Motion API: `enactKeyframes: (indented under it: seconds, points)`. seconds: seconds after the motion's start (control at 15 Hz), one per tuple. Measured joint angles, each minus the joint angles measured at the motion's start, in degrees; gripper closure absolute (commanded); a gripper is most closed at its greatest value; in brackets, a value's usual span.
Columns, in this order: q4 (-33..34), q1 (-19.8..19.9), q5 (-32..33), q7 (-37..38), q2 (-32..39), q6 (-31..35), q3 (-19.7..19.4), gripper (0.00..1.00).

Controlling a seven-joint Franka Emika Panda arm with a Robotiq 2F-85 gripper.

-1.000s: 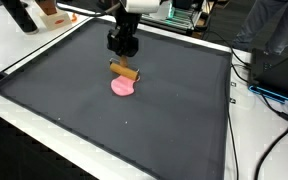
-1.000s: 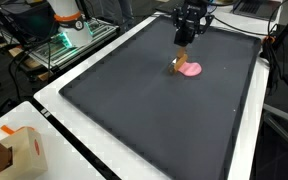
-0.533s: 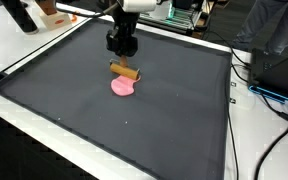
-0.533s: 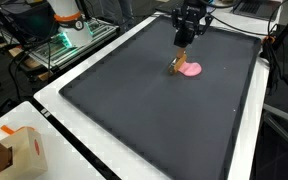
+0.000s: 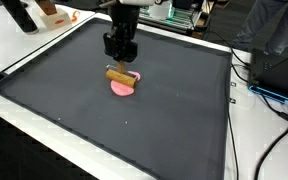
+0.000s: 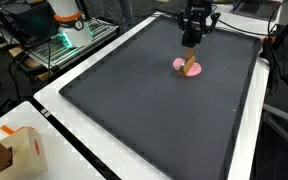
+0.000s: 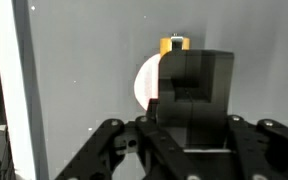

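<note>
- Mat (image 5: 74,120): dark, spread wide.
- Disc (image 5: 123,89): pink, flat, mid-mat.
- Roller (image 5: 121,74): across the Disc's middle; probably light, stiff wood, best gripped by its upright handle.
- Hand (image 5: 121,60): gripping the Roller's upright handle; I cannot tell its opening.
</note>
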State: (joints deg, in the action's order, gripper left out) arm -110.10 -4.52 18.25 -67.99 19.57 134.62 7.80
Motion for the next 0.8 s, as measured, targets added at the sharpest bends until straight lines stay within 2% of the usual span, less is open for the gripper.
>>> enactKeyframes:
  seconds: [0.53, 0.8]
  points:
    - [-3.2, 0.5, -1.2, 4.9, -1.2, 6.8, -0.1, 0.76]
    - [-4.8, 0.8, -1.2, 6.5, -1.5, 12.2, -0.3, 0.76]
